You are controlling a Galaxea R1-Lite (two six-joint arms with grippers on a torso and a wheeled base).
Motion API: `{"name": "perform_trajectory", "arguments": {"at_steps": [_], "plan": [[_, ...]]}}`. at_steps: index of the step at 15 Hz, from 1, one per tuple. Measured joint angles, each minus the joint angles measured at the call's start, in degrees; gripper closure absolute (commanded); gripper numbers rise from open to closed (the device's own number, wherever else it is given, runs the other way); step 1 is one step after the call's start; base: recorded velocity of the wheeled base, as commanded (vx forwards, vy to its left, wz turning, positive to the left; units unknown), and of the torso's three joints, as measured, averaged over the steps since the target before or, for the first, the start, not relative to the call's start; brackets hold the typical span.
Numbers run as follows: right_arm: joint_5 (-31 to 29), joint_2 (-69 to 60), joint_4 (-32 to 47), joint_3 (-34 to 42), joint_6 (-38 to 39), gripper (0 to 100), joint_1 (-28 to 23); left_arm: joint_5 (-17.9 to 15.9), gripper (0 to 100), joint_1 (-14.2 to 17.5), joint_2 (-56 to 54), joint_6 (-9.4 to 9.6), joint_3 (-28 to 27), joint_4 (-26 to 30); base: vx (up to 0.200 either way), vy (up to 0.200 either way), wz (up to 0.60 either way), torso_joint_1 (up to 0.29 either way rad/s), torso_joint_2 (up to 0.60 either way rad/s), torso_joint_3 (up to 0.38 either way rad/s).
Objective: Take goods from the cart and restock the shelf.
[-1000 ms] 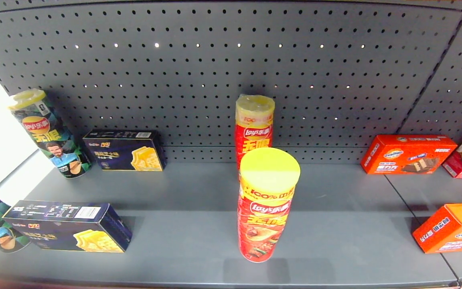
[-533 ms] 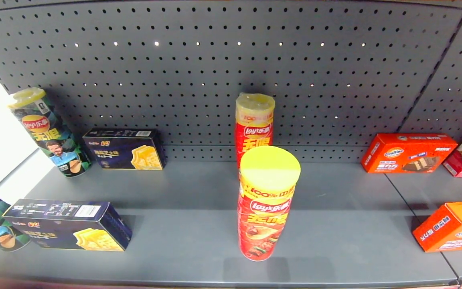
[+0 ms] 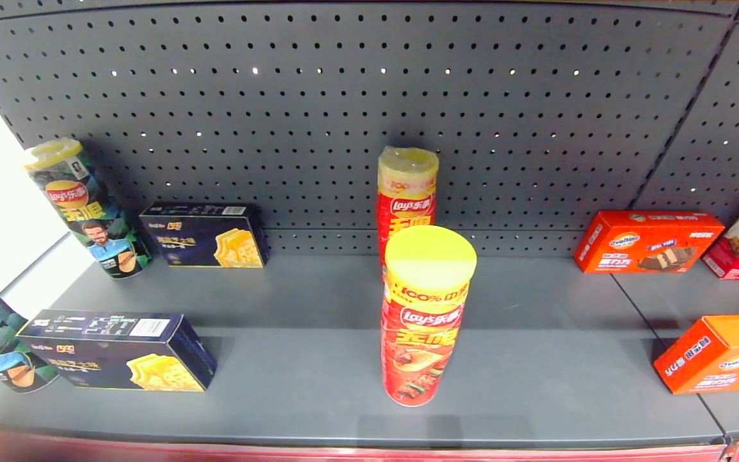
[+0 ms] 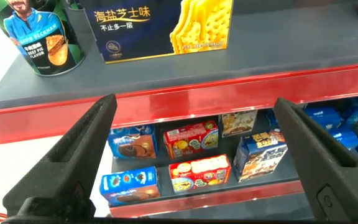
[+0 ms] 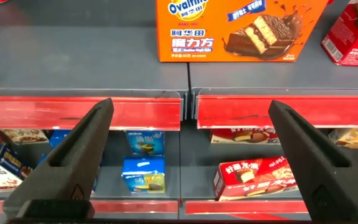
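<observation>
Left claw (image 4: 194, 104): black wedge fingers spread wide, nothing between, facing glossy red rail (image 4: 241, 87). Beyond rail: navy cardboard cracker box (image 4: 160, 28) beside dark green chip canister (image 4: 39, 34).

Right claw (image 5: 191, 106): fingers likewise apart, empty, facing rail; orange cardboard wafer box (image 5: 241, 28) beyond it.

Matte grey shelf (image 3: 536, 359): front red chip canister (image 3: 426, 321), tall cylinder with flat yellow lid, upright at centre front. Rear red chip canister (image 3: 406, 192) behind, by perforated back panel (image 3: 344, 96).

Jaws wide apart on left pincer (image 4: 194, 102) and right pincer (image 5: 191, 104).
</observation>
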Motion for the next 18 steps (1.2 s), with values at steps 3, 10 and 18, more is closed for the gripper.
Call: {"name": "perform_trajectory", "arguments": {"at_steps": [3, 10, 18], "plan": [[0.02, 0.00, -0.02, 0.00, -0.02, 0, 0.00, 0.06, 0, 0.00, 0.00, -0.05, 0.00, 0.00, 0.000, 0.000, 0.00, 0.000, 0.00, 0.000], [0.02, 0.00, 0.00, 0.00, -0.05, 0, 0.00, 0.04, 0, 0.00, 0.00, -0.11, 0.00, 0.02, -0.029, 0.000, 0.00, 0.000, 0.00, 0.000], [0.05, 0.00, 0.00, 0.00, 0.01, 0, 0.00, 0.09, 0, 0.00, 0.00, -0.17, 0.00, 0.05, 0.000, 0.000, 0.00, 0.000, 0.00, 0.000]]}}
